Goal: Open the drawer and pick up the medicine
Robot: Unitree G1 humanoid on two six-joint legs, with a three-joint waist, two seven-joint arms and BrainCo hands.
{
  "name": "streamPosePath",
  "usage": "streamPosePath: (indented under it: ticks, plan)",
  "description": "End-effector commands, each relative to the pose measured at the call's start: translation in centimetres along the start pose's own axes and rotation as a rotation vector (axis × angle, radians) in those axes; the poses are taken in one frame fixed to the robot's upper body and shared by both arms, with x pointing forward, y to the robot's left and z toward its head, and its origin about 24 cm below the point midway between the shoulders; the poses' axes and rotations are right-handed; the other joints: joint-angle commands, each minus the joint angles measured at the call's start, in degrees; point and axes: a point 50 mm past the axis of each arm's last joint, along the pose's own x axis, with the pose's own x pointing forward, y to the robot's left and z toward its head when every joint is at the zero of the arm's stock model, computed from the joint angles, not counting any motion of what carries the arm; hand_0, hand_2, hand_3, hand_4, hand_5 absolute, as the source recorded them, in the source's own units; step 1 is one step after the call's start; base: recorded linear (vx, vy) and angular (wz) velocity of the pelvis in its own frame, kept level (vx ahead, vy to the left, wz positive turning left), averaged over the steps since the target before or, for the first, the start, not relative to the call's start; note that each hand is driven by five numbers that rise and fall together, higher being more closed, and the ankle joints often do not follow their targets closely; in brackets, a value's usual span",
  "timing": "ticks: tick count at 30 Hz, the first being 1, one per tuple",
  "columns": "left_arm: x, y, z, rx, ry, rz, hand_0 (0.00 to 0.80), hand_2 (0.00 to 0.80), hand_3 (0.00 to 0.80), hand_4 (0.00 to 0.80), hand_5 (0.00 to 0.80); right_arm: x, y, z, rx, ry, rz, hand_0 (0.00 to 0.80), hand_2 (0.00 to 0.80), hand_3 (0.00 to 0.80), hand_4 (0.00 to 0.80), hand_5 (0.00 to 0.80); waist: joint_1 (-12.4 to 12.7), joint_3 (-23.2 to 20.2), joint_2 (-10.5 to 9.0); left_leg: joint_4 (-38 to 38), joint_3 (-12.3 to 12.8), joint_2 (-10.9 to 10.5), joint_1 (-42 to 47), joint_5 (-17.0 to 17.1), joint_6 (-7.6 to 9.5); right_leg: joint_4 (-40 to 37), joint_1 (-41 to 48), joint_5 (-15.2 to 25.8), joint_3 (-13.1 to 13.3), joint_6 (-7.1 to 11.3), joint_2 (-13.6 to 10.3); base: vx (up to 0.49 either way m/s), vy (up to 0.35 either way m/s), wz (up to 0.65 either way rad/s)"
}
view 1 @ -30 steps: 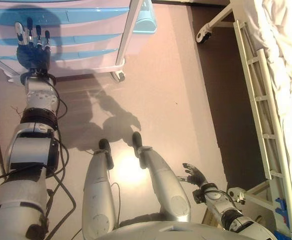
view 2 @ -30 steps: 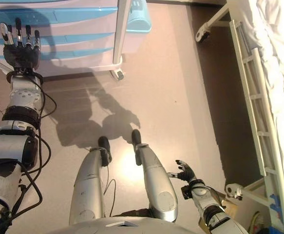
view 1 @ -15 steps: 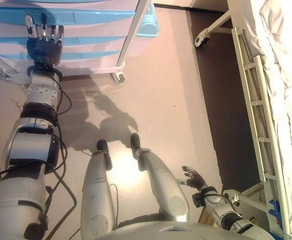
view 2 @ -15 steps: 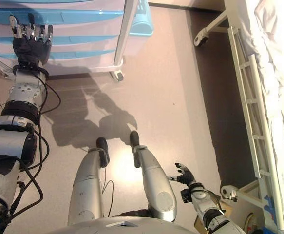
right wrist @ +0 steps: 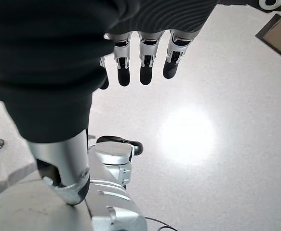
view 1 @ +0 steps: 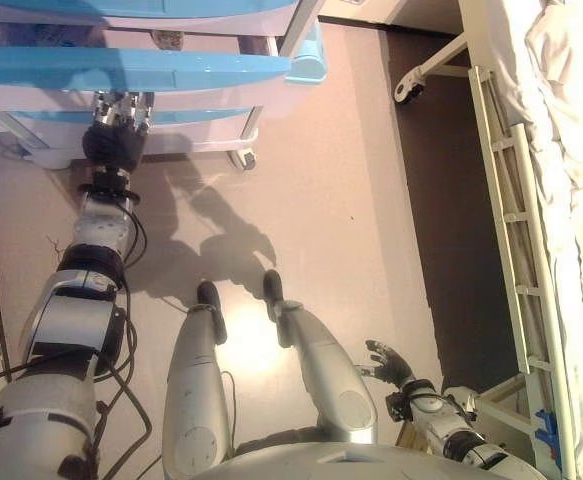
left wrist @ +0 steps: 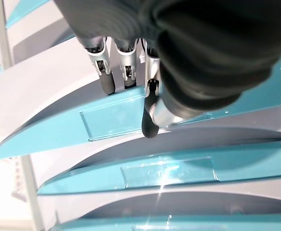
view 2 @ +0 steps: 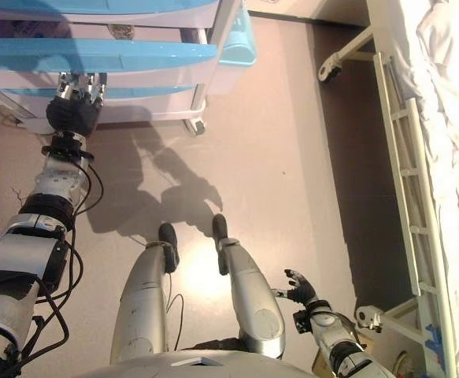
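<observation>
Our left hand point(view 1: 114, 140), fingers hooked under the blue drawer front point(view 1: 131, 70), has pulled that drawer out since a moment ago, while the right hand point(right wrist: 140, 57) hangs relaxed; the medicine is not yet identifiable inside.

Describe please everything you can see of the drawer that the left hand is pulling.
The drawer has a glossy light-blue front that looks like plastic, with a pale body behind it. It belongs to a white wheeled cabinet holding several alike drawers. It stands pulled out, overhanging the drawers below. The left hand has its fingers hooked under the front's lower edge. A small object shows inside, too unclear to name.
</observation>
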Motion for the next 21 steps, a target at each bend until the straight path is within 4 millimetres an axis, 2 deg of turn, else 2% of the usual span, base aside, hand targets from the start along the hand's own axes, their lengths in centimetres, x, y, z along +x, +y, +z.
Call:
streamPosePath:
  ticks: [1, 2, 3, 4, 7, 8, 9, 10, 12, 14, 16, 17, 18, 19, 21]
  plan:
    - [5.6, -22.2, -2.5, -0.002, 0.103, -1.384, 0.8, 0.8, 0.8, 0.8, 0.8, -0.4, 1.6, -0.4, -0.105, 0.006, 0.118, 0.0, 0.0, 0.0, 0.0, 0.0, 0.53, -1.73, -1.08, -0.3, -1.43, -3.37, 1.6, -6.54, -0.05, -7.41, 5.17, 5.2, -1.53, -1.76, 2.33, -0.051, -0.014, 0.08]
    - [5.2, -22.4, -2.9, -0.01, 0.108, -1.408, 0.8, 0.8, 0.8, 0.8, 0.8, -0.3, 1.6, -0.2, -0.108, 0.002, 0.117, 0.0, 0.0, 0.0, 0.0, 0.0, 0.73, -1.69, -1.01, -0.73, -1.49, -3.38, 1.87, -6.28, -0.17, -7.66, 5.63, 5.06, -1.58, -1.86, 2.39, -0.174, -0.063, 0.08]
    - [4.5, -22.5, -3.8, -0.014, 0.132, -1.443, 0.8, 0.8, 0.8, 0.8, 0.8, -0.2, 1.6, 0.2, -0.11, -0.008, 0.116, 0.0, 0.0, 0.0, 0.0, 0.0, 0.94, -1.46, -1.43, -1.44, -0.95, -3.3, 1.47, -4.01, -0.42, -8.21, 5.81, 5.93, -1.7, -2.33, 2.29, -0.168, -0.061, 0.08]
    - [4.0, -22.6, -4.3, -0.021, 0.144, -1.449, 0.8, 0.8, 0.8, 0.8, 0.8, -0.1, 1.6, 0.4, -0.108, -0.011, 0.114, 0.0, 0.0, 0.0, 0.0, 0.0, 1.22, -1.5, -1.41, -1.88, -1.06, -3.3, 1.72, -3.69, -0.59, -8.4, 6.28, 5.75, -1.77, -2.53, 2.39, -0.195, -0.07, 0.14]
    - [2.3, -21.2, -5.7, -0.079, 0.187, -1.401, 0.8, 0.8, 0.8, 0.8, 0.8, 0.2, 1.5, 1.4, -0.112, -0.034, 0.102, 0.0, 0.0, 0.0, 0.0, 0.0, 2.56, -1.56, -0.98, -3.43, -1.64, -3.15, 2.71, -2.54, -1.34, -8.66, 7.95, 4.7, -2.1, -3.42, 2.93, -0.114, -0.03, 0.13]
    - [1.0, -19.8, -6.6, -0.152, 0.2, -1.357, 0.8, 0.8, 0.8, 0.8, 0.8, 0.4, 1.4, 1.9, -0.112, -0.042, 0.089, 0.0, 0.0, 0.0, 0.0, 0.0, 3.43, -1.55, -0.57, -4.23, -2.23, -3.21, 3.15, -1.96, -1.84, -8.68, 8.75, 3.97, -2.22, -3.97, 3.22, -0.126, -0.024, 0.03]
    - [0.8, -19.6, -6.7, -0.159, 0.202, -1.351, 0.8, 0.8, 0.8, 0.8, 0.8, 0.4, 1.4, 1.8, -0.114, -0.041, 0.088, 0.0, 0.0, 0.0, 0.0, 0.0, 3.44, -1.63, -0.51, -4.34, -2.29, -3.24, 3.26, -1.91, -1.89, -8.71, 8.87, 3.91, -2.24, -4.02, 3.22, -0.181, -0.021, 0.03]
    - [-1.0, -17.6, -8.0, -0.257, 0.215, -1.261, 0.8, 0.8, 0.8, 0.8, 0.8, 0.6, 1.1, 2.5, -0.138, -0.056, 0.072, 0.0, 0.0, 0.0, 0.0, 0.0, 4.83, -1.46, 0.24, -5.54, -3.21, -3.25, 3.92, -1.04, -2.53, -8.09, 9.66, 2.69, -2.71, -4.83, 3.54, -0.156, -0.02, 0.07]
    - [-3.4, -15.2, -9.9, -0.353, 0.242, -1.091, 0.8, 0.8, 0.8, 0.8, 0.8, 0.9, 0.7, 3.1, -0.145, -0.065, 0.047, 0.0, 0.0, 0.0, 0.0, 0.0, 6.54, -1.26, 1.08, -7.68, -4.4, -3.29, 5.4, 0.4, -3.5, -7.81, 11.07, 1.68, -3.68, -5.55, 3.66, -0.134, -0.049, 0.05]
    - [-7.3, -11.6, -11.8, -0.464, 0.236, -0.912, 0.8, 0.8, 0.8, 0.8, 0.8, 1.1, 0.2, 3.8, -0.124, -0.074, 0.014, 0.0, 0.0, 0.0, 0.0, 0.0, 8.97, -1.29, 1.87, -10.35, -5.93, -3.21, 7.64, 1.99, -4.5, -7.15, 12.61, 0.39, -5.73, -5.9, 3.26, -0.061, -0.097, 0.19]
    - [-10.8, -8.8, -12.7, -0.537, 0.211, -0.78, 0.8, 0.8, 0.8, 0.8, 0.8, 1.1, -0.6, 4.2, -0.113, -0.086, -0.01, 0.0, 0.0, 0.0, 0.0, 0.0, 10.87, -1.38, 2.39, -11.76, -7.54, -3.02, 9.07, 3.04, -5.28, -6.56, 13.97, -0.68, -7.42, -6.31, 2.92, -0.057, -0.121, 0.36]
    - [-11.2, -8.3, -12.7, -0.54, 0.205, -0.75, 0.8, 0.8, 0.8, 0.8, 0.8, 1.1, -0.7, 4.3, -0.116, -0.091, -0.014, 0.0, 0.0, 0.0, 0.0, 0.0, 11.09, -1.53, 2.38, -12.14, -7.83, -3.07, 9.15, 3.47, -5.43, -6.58, 14.02, -0.64, -7.71, -6.39, 2.79, -0.016, -0.132, 0.34]
    - [-13.7, -6.0, -12.5, -0.583, 0.183, -0.665, 0.8, 0.8, 0.8, 0.8, 0.8, 1.1, -1.4, 4.2, -0.108, -0.083, -0.033, 0.0, 0.0, 0.0, 0.0, 0.0, 12.26, -1.76, 2.79, -13.04, -8.69, -2.77, 10.41, 4.01, -6.06, -6.45, 15.37, -1.29, -8.82, -6.75, 2.54, -0.001, -0.104, 0.36]
    - [-14.7, -5.1, -12.4, -0.592, 0.177, -0.617, 0.8, 0.8, 0.8, 0.8, 0.8, 1.0, -1.8, 4.1, -0.105, -0.08, -0.041, 0.0, 0.0, 0.0, 0.0, 0.0, 12.67, -1.83, 3.03, -13.4, -9.09, -2.74, 10.99, 4.28, -6.34, -6.48, 16.09, -1.54, -9.29, -6.9, 2.4, 0.037, -0.092, 0.39]
    - [-18.3, -2.3, -12.0, -0.598, 0.168, -0.445, 0.8, 0.8, 0.8, 0.8, 0.8, 0.8, -2.7, 3.8, -0.112, -0.057, -0.061, 0.0, 0.0, 0.0, 0.0, 0.0, 13.56, -2.29, 3.98, -15.05, -9.25, -2.05, 13.43, 5.21, -7.19, -6.76, 18.74, -2.24, -10.27, -7.15, 2.12, 0.058, -0.056, 0.33]
